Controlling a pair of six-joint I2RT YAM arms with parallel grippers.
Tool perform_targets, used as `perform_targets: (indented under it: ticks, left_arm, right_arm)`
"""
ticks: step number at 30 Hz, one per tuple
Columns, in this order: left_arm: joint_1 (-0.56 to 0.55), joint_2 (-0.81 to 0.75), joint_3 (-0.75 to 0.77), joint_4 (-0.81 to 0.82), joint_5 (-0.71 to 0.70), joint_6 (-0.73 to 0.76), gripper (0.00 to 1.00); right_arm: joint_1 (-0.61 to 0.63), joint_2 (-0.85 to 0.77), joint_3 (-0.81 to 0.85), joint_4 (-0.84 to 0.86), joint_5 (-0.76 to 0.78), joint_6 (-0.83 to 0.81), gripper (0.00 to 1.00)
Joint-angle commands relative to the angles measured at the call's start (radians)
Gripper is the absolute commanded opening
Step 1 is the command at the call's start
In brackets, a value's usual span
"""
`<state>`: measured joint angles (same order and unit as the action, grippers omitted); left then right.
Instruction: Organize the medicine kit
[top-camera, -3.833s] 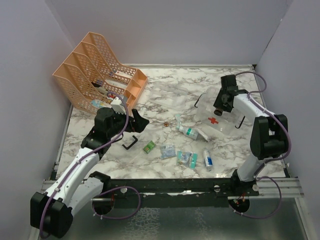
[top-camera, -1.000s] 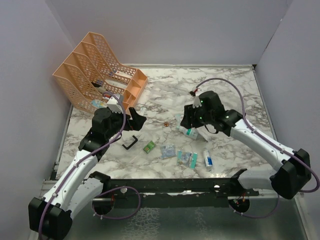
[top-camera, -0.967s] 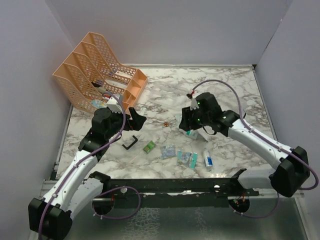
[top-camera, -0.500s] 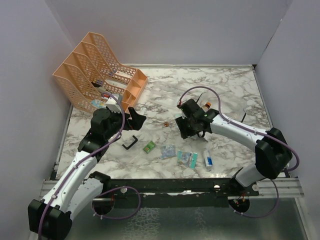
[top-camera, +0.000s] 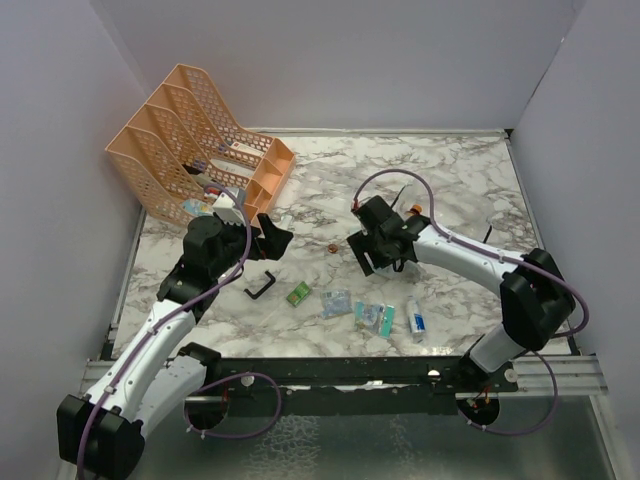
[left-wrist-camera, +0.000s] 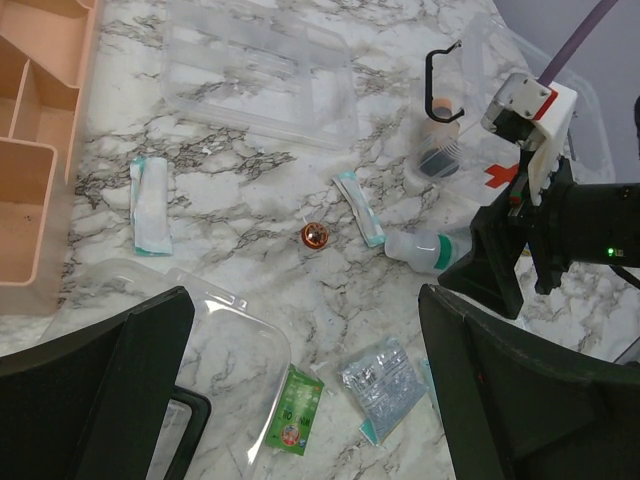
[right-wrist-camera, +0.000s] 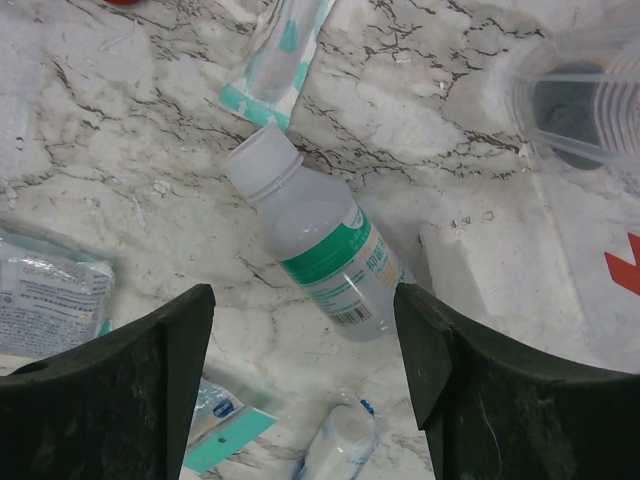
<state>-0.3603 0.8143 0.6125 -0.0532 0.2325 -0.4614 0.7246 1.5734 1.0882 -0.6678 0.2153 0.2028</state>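
Observation:
The medicine kit (left-wrist-camera: 497, 177), a clear box with a red cross, stands open at the right; its cross also shows in the right wrist view (right-wrist-camera: 622, 262). A white bottle with a green label (right-wrist-camera: 320, 245) lies on its side on the marble just left of the kit. My right gripper (right-wrist-camera: 303, 320) hovers open above that bottle (left-wrist-camera: 420, 250), one finger on each side, not touching it. My left gripper (left-wrist-camera: 300, 330) is wide open over a clear plastic lid (left-wrist-camera: 200, 330) and a green sachet (left-wrist-camera: 293, 424), holding nothing.
A peach mesh rack (top-camera: 190, 150) stands at the back left. A clear tray (left-wrist-camera: 260, 75), a copper ball (left-wrist-camera: 313, 234), teal-edged packets (top-camera: 375, 317), a small wrapped roll (top-camera: 416, 320) and a black clip (top-camera: 262, 287) lie about. A clear cup (right-wrist-camera: 580, 100) stands by the kit.
My right arm has swung from the kit to the left and down over the bottle, and its jaws have opened wider. My left arm has barely moved.

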Motion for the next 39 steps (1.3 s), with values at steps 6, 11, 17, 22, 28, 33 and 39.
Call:
perform_targets:
  ticks: [6, 11, 17, 22, 28, 33, 39]
  left_arm:
    - [-0.001, 0.008, -0.008, 0.035, 0.004, -0.005, 0.99]
    - [-0.001, 0.01, -0.008, 0.034, 0.004, -0.005, 0.99]
    - [-0.001, 0.009, -0.008, 0.032, 0.004, -0.005, 0.99]
    - [-0.002, 0.01, -0.008, 0.033, 0.007, -0.005, 0.99]
    - [-0.001, 0.011, -0.008, 0.033, 0.007, -0.006, 0.99]
    - [0.0, 0.007, -0.01, 0.032, 0.006, -0.006, 0.99]
    - [-0.001, 0.004, -0.01, 0.031, 0.007, -0.006, 0.99]
  right_arm:
    - [0.001, 0.098, 0.036, 0.025, -0.026, -0.072, 0.77]
    - [0.001, 0.126, 0.038, 0.043, -0.057, -0.105, 0.75]
    - [0.001, 0.148, 0.044, 0.044, -0.089, -0.102, 0.62]
    - [0.001, 0.154, 0.043, 0.067, -0.063, -0.057, 0.59]
    - [0.001, 0.166, 0.045, 0.096, -0.045, 0.003, 0.57]
    - [0.001, 0.157, 0.037, 0.106, -0.032, 0.028, 0.49]
    - [0.001, 0.15, 0.02, 0.118, -0.025, 0.053, 0.54]
